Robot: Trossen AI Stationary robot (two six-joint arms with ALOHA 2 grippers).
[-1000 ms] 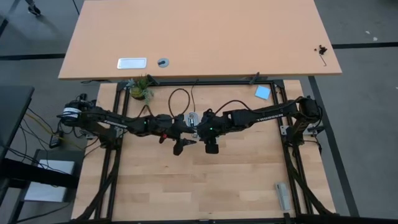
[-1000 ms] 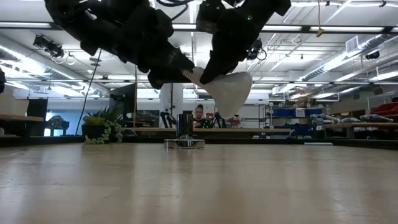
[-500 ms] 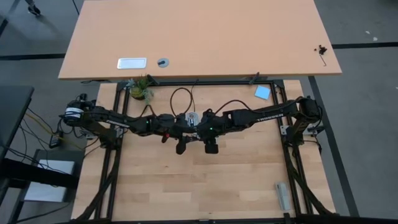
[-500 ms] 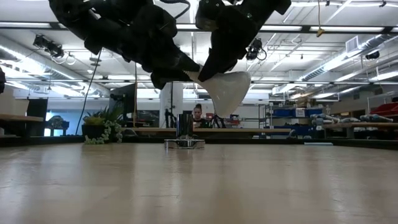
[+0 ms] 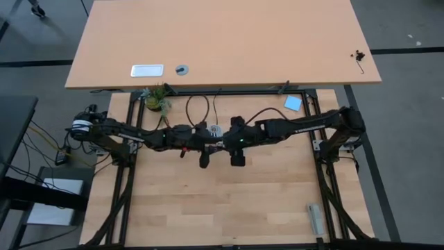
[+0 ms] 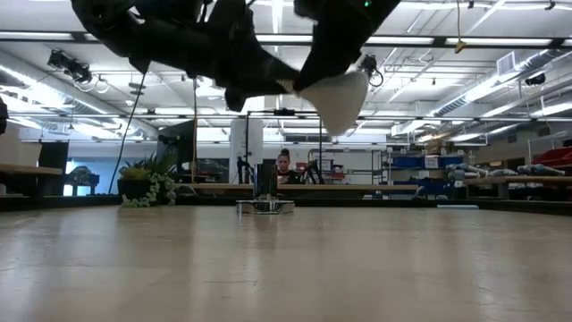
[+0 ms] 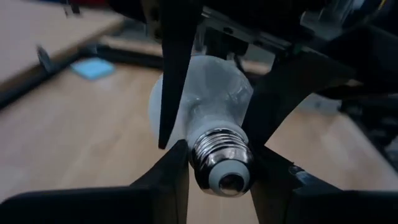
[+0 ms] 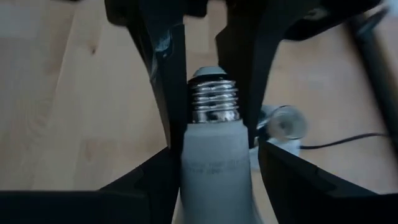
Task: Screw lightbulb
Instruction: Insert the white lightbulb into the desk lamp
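The white lightbulb (image 7: 205, 87) hangs in the air above the table's middle, its silvery screw base toward my left arm. In the low view its globe (image 6: 338, 97) shows well above the tabletop. My left gripper (image 7: 221, 177) is shut on the screw base. My right gripper (image 8: 216, 186) comes from the opposite side and stands open. Its fingers (image 7: 177, 62) sit close on either side of the bulb's white neck (image 8: 214, 168), with a thin gap. In the high view the two arms meet at the middle (image 5: 222, 142) and hide the bulb. My left gripper pinches the threaded screw base (image 7: 217, 152) between its two fingers, one on each side. The fingers (image 8: 165, 81) reach almost level from the table's left, along the bulb's length. The bulb is lifted clear, with its globe pointing away toward the right arm.
The round silver socket (image 6: 265, 206) with its black cord (image 5: 198, 107) sits on the table behind the arms. A small plant (image 5: 155, 98) stands at the far left, a blue square (image 5: 293, 103) lies at the far right, and a grey piece (image 5: 316, 218) lies near the right front.
Both grippers have gone up with the lightbulb between them. In the low view the globe stands clearly higher above the socket than before. The right arm rose more than the left.
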